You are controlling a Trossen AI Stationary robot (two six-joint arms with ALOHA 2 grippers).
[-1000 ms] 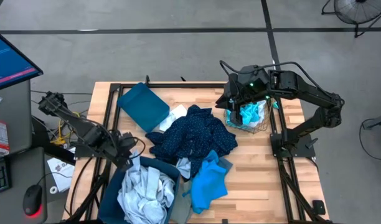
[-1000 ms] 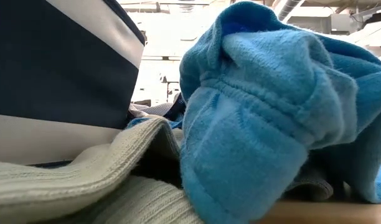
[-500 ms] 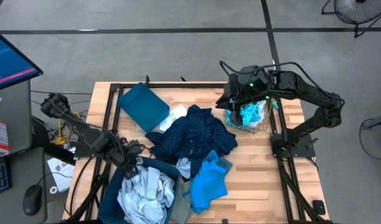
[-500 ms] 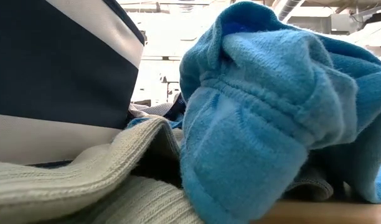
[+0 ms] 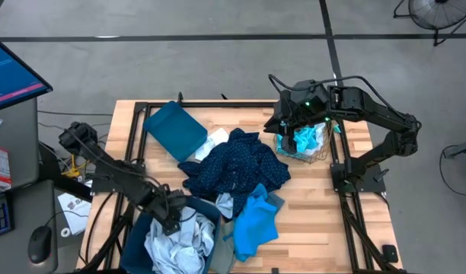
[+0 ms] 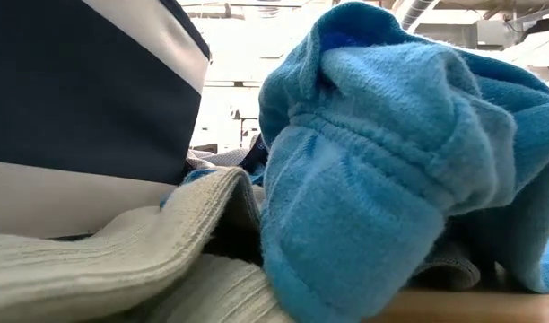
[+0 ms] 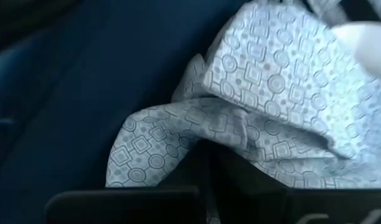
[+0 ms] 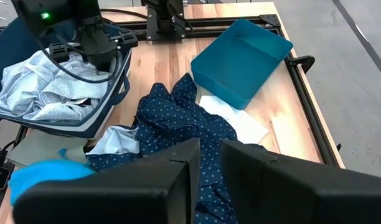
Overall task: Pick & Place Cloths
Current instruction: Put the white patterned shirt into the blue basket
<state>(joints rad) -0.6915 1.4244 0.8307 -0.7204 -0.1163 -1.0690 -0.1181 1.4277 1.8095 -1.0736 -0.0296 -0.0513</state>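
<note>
The pale grey-blue cloth lies bunched in the dark-blue bin at the near left. My left gripper is shut and points down into that bin, right over a fold of the cloth. The navy dotted cloth lies spread on the table's middle, and the bright blue cloth lies in front of it. A turquoise-and-white cloth sits in the wire basket at the far right. My right gripper hangs high beside that basket, narrowly open, with nothing between its fingers. My left gripper comes from above with shut fingers at the pale grey-blue cloth's upper fold. Whether its tips touch the cloth I cannot tell.
A teal bin lies tilted at the far left, with a white cloth beside it. A ribbed grey-green cloth lies by the bin's wall at the near edge. Black frame rails run along both sides of the table.
My left gripper has gone toward the table's near edge and a little to the right, and has sunk into the dark-blue bin down to the pale grey-blue cloth, staying shut. The bin's near wall has shifted slightly.
</note>
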